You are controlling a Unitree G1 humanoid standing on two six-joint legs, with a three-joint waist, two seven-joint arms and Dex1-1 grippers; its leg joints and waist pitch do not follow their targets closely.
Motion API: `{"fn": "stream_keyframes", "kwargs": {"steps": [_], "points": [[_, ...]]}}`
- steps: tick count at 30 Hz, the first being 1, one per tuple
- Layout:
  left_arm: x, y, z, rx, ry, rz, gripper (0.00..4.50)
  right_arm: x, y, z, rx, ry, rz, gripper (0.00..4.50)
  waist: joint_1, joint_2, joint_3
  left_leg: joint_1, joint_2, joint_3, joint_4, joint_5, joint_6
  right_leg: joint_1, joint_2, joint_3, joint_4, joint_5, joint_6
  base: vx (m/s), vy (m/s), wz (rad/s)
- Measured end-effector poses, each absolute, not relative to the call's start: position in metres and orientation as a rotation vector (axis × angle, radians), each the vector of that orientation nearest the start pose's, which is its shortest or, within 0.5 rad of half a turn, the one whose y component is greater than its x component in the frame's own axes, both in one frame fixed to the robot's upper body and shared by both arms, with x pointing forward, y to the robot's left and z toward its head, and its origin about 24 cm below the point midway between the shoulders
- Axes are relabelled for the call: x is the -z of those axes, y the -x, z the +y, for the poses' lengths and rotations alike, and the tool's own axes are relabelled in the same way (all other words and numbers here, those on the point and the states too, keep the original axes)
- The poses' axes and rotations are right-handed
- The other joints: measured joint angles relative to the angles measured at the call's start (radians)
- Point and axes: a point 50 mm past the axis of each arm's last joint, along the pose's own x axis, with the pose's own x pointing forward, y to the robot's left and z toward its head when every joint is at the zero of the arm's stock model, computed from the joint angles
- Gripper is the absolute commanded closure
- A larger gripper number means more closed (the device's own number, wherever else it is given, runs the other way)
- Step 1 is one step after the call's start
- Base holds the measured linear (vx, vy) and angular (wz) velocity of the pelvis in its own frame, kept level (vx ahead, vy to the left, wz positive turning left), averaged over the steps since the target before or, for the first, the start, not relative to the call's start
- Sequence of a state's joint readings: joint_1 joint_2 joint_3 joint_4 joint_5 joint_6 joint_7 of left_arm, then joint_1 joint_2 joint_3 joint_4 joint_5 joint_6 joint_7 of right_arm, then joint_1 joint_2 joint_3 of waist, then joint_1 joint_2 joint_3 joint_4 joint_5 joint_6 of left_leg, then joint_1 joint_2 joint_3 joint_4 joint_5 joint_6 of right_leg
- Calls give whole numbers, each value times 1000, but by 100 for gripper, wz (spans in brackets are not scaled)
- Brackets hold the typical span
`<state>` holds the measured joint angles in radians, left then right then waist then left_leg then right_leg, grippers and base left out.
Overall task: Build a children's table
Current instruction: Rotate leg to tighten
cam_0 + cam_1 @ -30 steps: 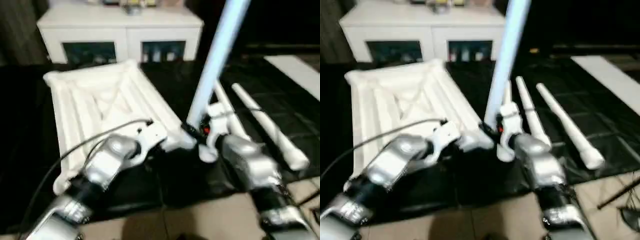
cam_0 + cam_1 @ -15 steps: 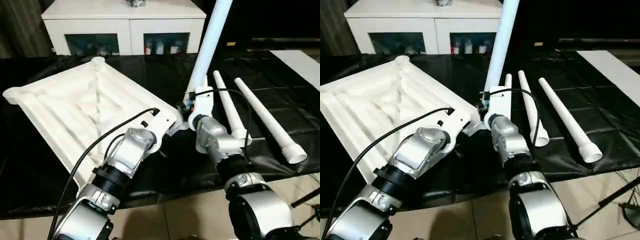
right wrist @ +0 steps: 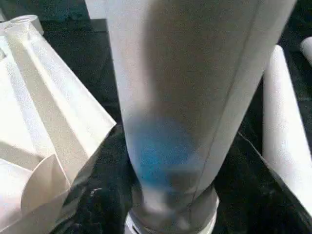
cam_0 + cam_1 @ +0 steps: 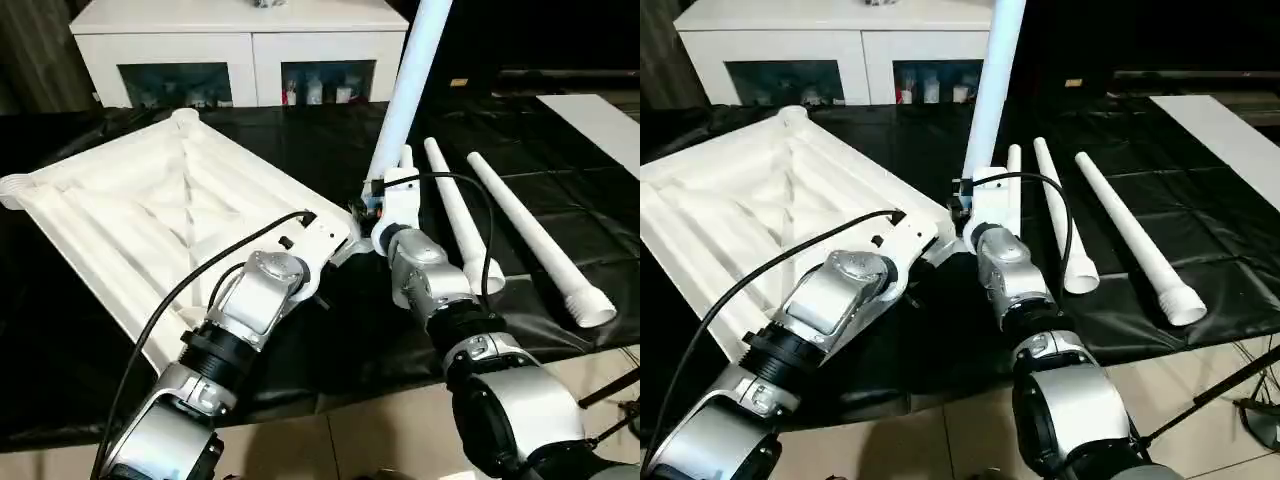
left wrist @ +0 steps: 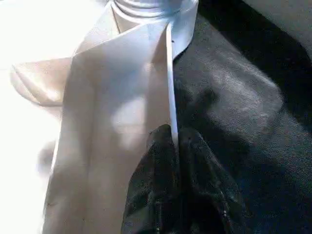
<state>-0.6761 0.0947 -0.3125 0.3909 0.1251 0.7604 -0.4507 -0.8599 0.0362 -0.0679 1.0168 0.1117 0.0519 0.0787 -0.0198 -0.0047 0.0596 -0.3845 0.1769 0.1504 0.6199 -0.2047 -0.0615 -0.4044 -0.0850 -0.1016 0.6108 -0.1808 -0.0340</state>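
- Head views: the table top [image 4: 150, 215] lay upside down on the black work table [image 4: 330, 150], in front of the white cabinet [image 4: 235, 45]. One leg [image 4: 405, 105] stood at its near corner, leaning slightly. Three more legs [image 4: 535, 245] lay beside that corner.
- Left wrist view: the left gripper [image 5: 175, 185] was closed on a thin edge of the table top, just beside the corner socket [image 5: 151, 12].
- Right wrist view: the standing leg was very close. I cannot tell whether the right gripper [image 4: 372, 215] held it.
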Motion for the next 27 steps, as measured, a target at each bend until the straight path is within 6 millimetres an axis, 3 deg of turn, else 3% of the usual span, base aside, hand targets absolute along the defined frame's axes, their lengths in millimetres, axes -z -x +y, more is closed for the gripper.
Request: {"fn": "stream_keyframes", "kwargs": {"steps": [5,9,15,18,24,27], "points": [[-72,-340,73,667,-424,529,450,-69,-379,-77,-351,-81,220,138,6,3,2,-6,0,5,-1,2,8,-7,-1,2,-2,0,0,0,0,0],[-73,-340,77,715,-413,508,450,-70,-372,-87,-432,-85,168,107,25,5,3,-11,0,10,-1,3,15,-15,-2,5,0,0,0,0,0,0],[-69,-334,88,793,-415,491,450,-78,-356,-107,-544,-54,123,57,40,6,4,-8,1,15,-1,4,17,-14,-3,7,2,0,0,0,0,0],[-67,-329,94,859,-436,473,450,-77,-342,-125,-622,-26,131,25,57,7,4,-5,3,20,-1,4,16,-11,-4,7,2,0,0,0,0,0],[-64,-320,102,965,-449,471,450,-63,-315,-150,-799,37,227,5,63,10,5,-1,3,26,-1,3,13,-6,-7,9,1,1,1,0,0,0],[-64,-316,107,1028,-450,476,450,-65,-307,-159,-844,39,253,5,66,11,6,-1,3,26,-1,3,13,-5,-7,9,1,1,1,0,0,0]]}}
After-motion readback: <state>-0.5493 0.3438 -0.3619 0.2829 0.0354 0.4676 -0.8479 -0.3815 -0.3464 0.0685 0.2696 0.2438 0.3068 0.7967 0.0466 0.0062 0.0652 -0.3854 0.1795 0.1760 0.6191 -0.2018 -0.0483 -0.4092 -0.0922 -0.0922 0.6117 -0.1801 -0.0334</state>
